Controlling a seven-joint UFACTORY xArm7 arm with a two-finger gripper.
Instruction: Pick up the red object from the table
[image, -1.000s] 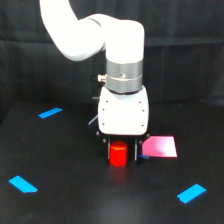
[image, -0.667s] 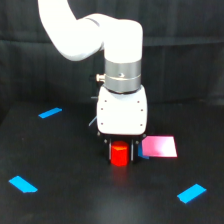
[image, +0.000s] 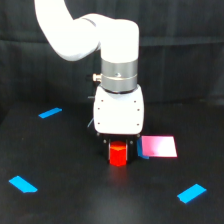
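Sitting between fingers: red object on table | finger spread: cannot tell

red object, black table (blue tape strips)

Backdrop: dark pleated curtain across the whole rear, 9 to 3 o'clock, its folds faintly visible under even, soft light, meeting a matte black surface below that bears blue tape strips at 9, 7 and 5 o'clock.
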